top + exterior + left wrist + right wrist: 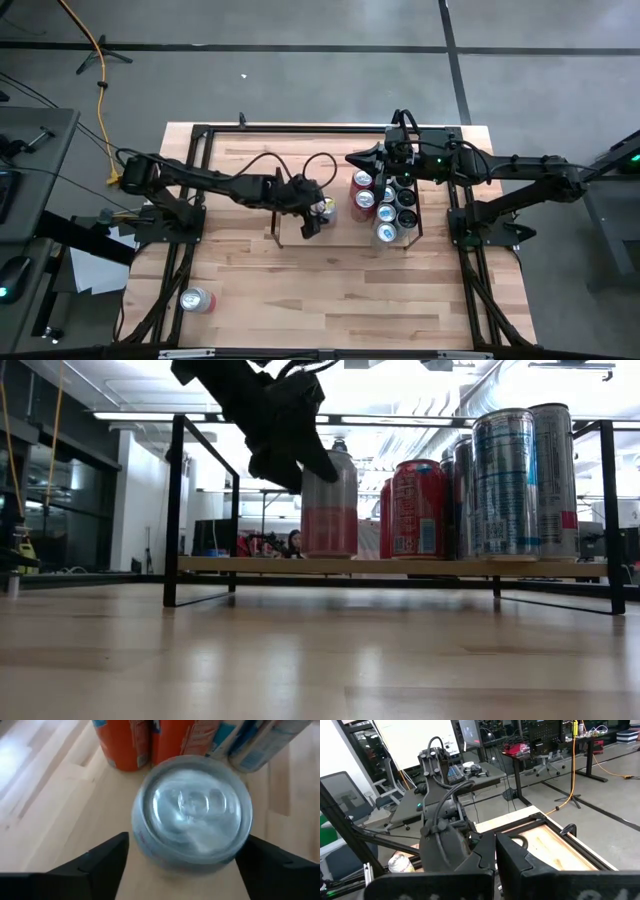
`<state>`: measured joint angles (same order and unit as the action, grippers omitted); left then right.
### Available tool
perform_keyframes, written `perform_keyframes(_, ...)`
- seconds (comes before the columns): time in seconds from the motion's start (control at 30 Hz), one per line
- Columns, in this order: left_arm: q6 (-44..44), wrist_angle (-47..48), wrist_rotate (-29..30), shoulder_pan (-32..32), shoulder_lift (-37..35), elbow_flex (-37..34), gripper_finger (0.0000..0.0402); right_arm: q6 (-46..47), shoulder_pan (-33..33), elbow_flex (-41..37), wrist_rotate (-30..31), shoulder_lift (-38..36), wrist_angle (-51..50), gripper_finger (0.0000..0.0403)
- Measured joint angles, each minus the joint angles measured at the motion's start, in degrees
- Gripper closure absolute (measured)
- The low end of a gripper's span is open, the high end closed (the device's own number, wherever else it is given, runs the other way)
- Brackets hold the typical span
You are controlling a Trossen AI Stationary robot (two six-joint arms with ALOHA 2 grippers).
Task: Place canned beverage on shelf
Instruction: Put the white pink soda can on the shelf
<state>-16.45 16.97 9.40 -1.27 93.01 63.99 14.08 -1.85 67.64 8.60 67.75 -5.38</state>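
**Left gripper spread around a can just set on the shelf**

Left gripper [311,213]: fingers parted wide to either side of a silver-topped can [192,817]. The left wrist view shows a gap between each finger and the can wall, so nothing is gripped. The can stands upright on its own on the shelf board, near the shelf [345,228] middle. Judgement: this is the release step; the fingers are spread so the arm can lift off without tipping the can.

Beside that can, toward the right end of the shelf, stand two red cans [417,508] and several taller cans [505,482], packed close. The new can sits near the red ones but apart, keeping the row filling from one end.

Right gripper [495,851]: fingers pressed together, holding nothing, parked high over the back of the shelf's middle, clear of the work.

One more can [196,299] stands upright on the counter [350,300], near the front left corner, well apart from the shelf; not yet shelved.
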Motion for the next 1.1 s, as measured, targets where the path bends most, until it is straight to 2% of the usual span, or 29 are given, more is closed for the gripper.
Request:
perform_keyframes(0.23,0.34,0.29,-5.1,1.53,-4.05,0.02,0.0054,-0.01,0.0,0.0,0.0,0.0,-0.01,0.0402)
perform_keyframes(0.47,-0.06,2.14,-6.06,3.17,-14.54,0.09,0.0051,-0.19,0.0,-0.01,0.0,0.0,-0.01,0.0402)
perform_keyframes(0.67,-2.11,6.78,-5.62,1.9,-21.85,0.11,0.0051,-0.19,0.0,-0.01,0.0,0.0,-0.02,0.0402)
perform_keyframes(0.8,-4.38,9.14,-4.01,0.28,-22.49,-0.2,0.0051,-0.19,0.0,-0.01,0.26,0.13,-0.03,0.0402)
perform_keyframes(0.97,-8.19,9.0,-4.47,-1.3,-19.92,-2.6,0.0051,-0.19,0.0,0.0,0.22,0.35,0.01,0.0402)
perform_keyframes(1.1,-9.93,8.83,-6.54,-2.28,-16.9,-1.05,0.008,-0.19,0.0,-0.01,0.18,0.65,-0.02,0.0402)
